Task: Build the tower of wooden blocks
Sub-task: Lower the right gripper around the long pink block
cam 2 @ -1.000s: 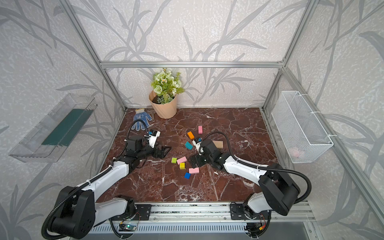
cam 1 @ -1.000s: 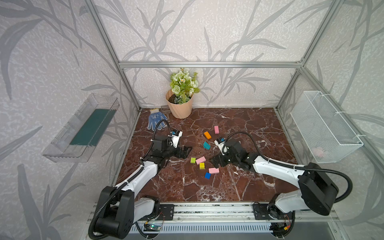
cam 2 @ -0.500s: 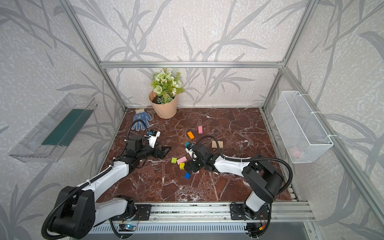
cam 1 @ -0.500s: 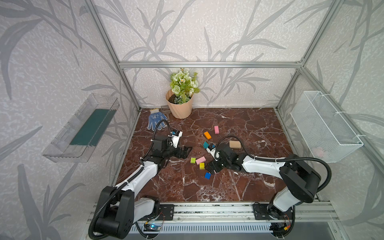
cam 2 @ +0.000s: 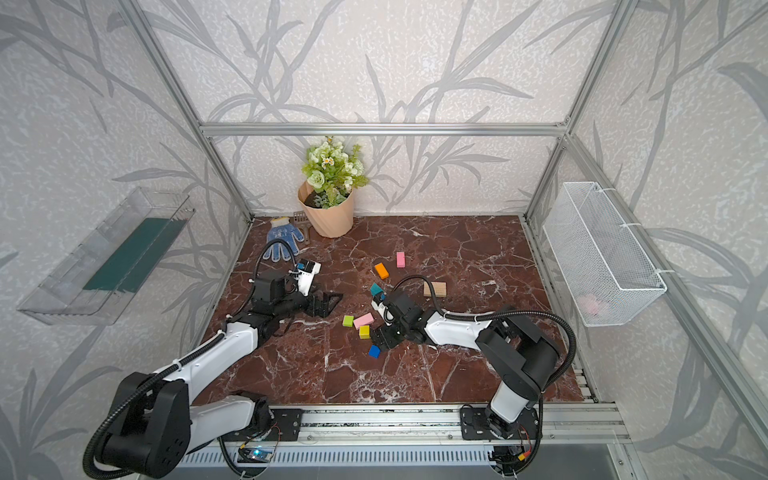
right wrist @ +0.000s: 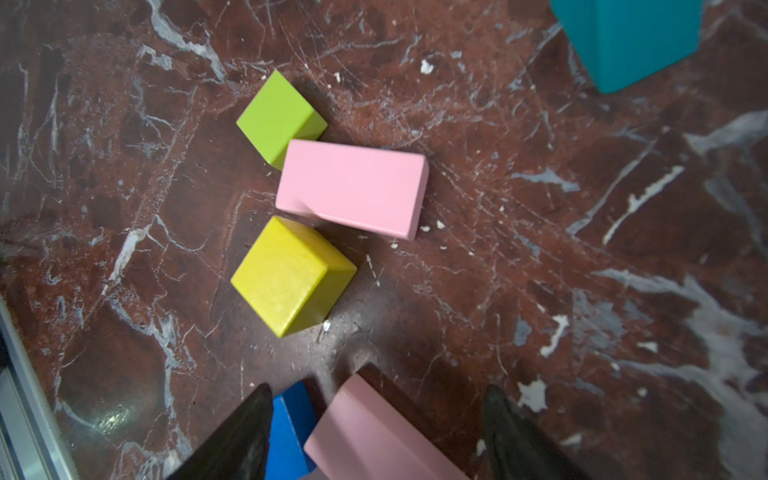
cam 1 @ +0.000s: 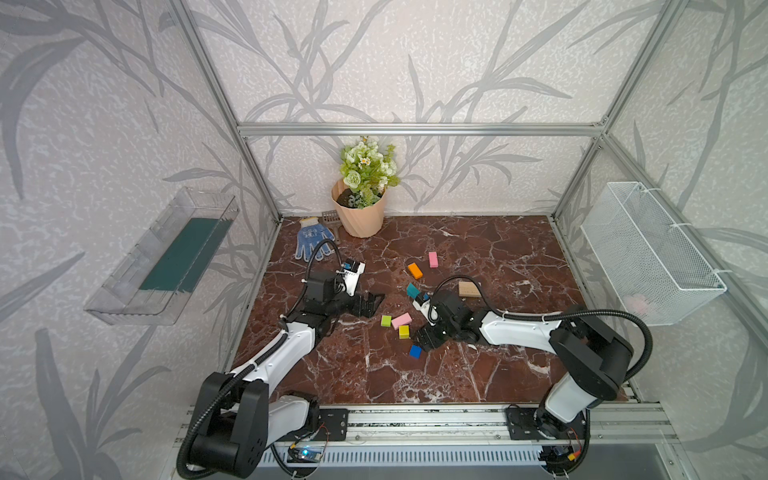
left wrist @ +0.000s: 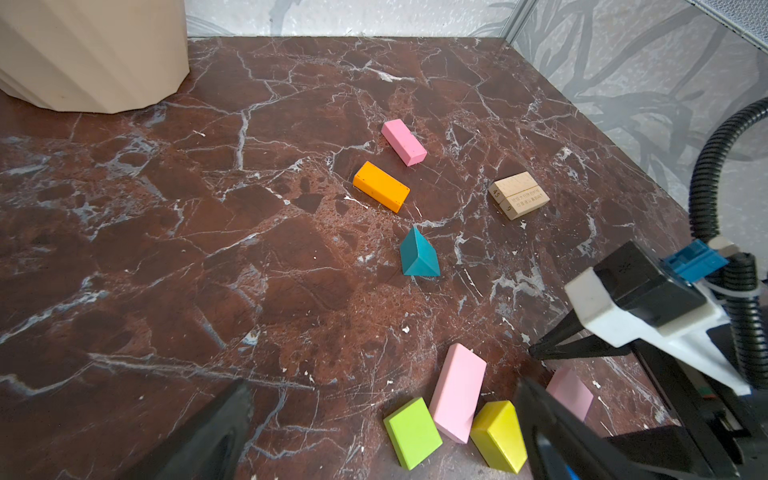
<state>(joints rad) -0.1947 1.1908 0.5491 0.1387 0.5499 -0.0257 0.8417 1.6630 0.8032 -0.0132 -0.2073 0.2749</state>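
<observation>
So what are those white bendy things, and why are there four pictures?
They are two robot arms, each ending in a pincer. Two pictures look down from above on the whole marble table; the other two come from small cameras on the arms' wrists. Painted wood blocks lie scattered on it, none stacked yet: pink, orange, teal, lime, yellow, blue and plain wood. The right pincer stands open around a pink block, not gripping it. The left pincer is open and empty.

Loose and unstacked on the worktop (cam 1: 503,253) lie a pink bar (cam 1: 433,259), an orange bar (cam 1: 414,270), a teal wedge (left wrist: 417,255) and two touching plain-wood bars (left wrist: 519,194) toward the back, and nearer the front a lime cube (right wrist: 280,118) touching a second pink bar (right wrist: 351,189), a yellow cube (right wrist: 291,274), and a blue cube (right wrist: 289,428) just beside a third pink bar (right wrist: 374,432).
</observation>
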